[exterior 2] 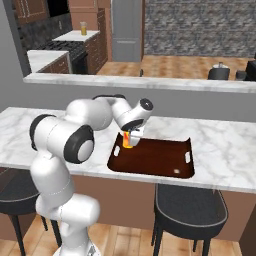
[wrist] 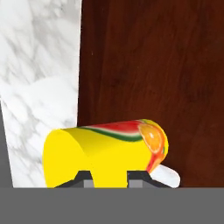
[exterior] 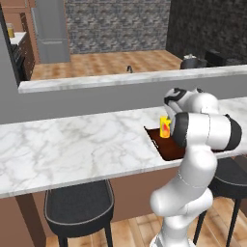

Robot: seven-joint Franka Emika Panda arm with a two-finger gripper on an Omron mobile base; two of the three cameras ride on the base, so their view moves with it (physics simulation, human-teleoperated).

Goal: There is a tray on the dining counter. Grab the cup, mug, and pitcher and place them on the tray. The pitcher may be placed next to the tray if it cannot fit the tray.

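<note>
Yellow cup (exterior 2: 128,140) clamped in gripper (exterior 2: 131,135) over tray (exterior 2: 160,160).
Cup hangs upright below the hand, seemingly just above the tray's left end.

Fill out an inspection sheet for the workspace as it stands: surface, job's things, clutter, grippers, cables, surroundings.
Surface: dining counter, white marble, grey ledge behind.
Job's things: tray on the counter; cup upright over the tray's left end, whether it touches the tray floor cannot be told. A pitcher of orange liquid on the far kitchen counter.
Clutter: nothing seen.
Grippers: gripper shut on the cup from above.
Cables: nothing seen.
Surroundings: black stools under the counter; brick wall and wood floor beyond.
</note>
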